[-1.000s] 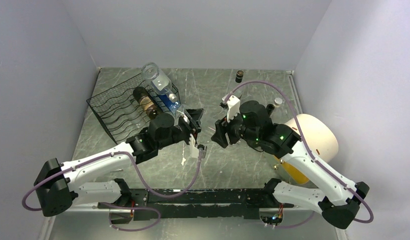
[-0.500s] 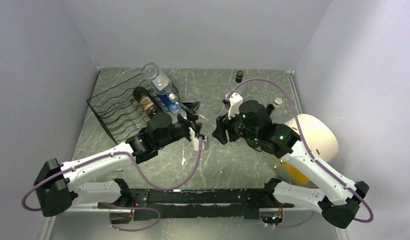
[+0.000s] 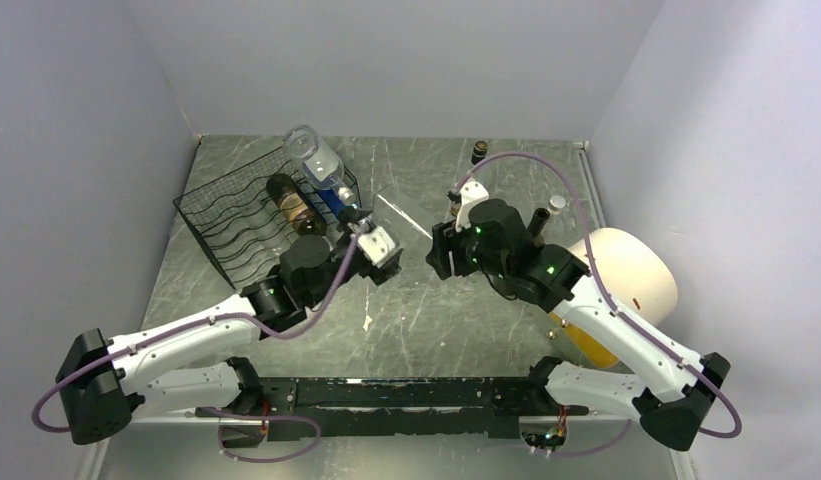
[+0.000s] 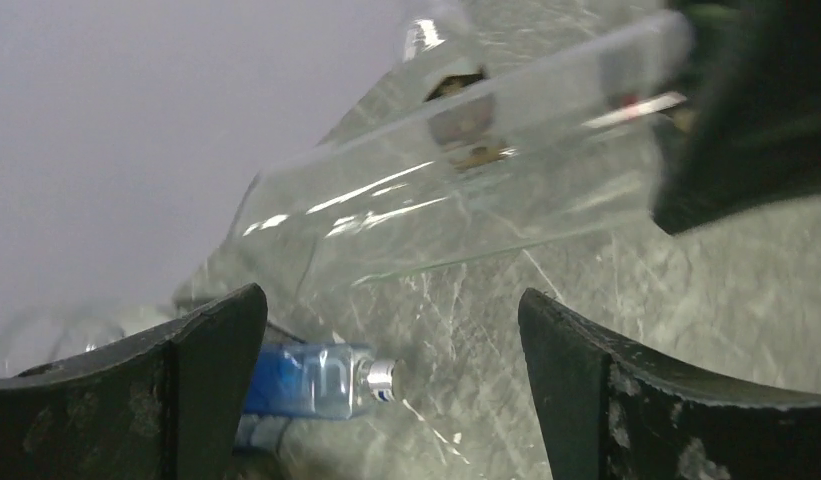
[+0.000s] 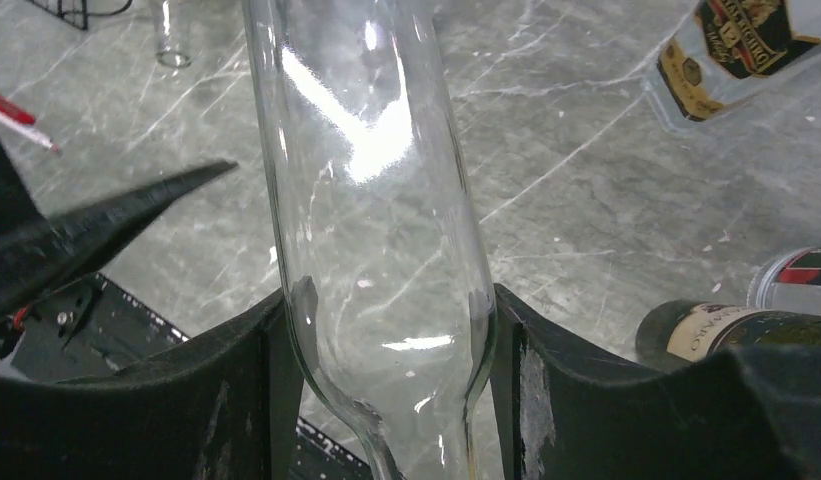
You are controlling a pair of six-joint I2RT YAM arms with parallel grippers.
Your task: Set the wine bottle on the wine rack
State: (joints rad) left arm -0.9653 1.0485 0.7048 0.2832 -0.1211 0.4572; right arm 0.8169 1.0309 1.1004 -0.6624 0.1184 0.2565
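A clear, empty wine bottle (image 5: 376, 200) is held near its shoulder by my right gripper (image 5: 386, 310), which is shut on it. From above, the bottle (image 3: 401, 215) slants up-left from the right gripper (image 3: 441, 248) at mid-table. My left gripper (image 3: 364, 225) stands open beside the rack's right end with nothing between its fingers. In the left wrist view the wine bottle (image 4: 466, 150) crosses ahead of the open left gripper (image 4: 391, 310). The black wire wine rack (image 3: 231, 225) stands at the back left and carries a brown bottle (image 3: 286, 200) and a clear blue-labelled bottle (image 3: 324, 172).
The blue-labelled bottle's capped neck (image 4: 331, 378) pokes out by my left finger. Several more bottles stand or lie at the back right (image 3: 478, 152), (image 5: 736, 40), (image 5: 726, 330). A cream cylinder (image 3: 636, 270) sits at the right wall.
My left gripper has opened and drawn back left toward the rack. The right gripper has shifted slightly farther back, still holding the wine bottle.
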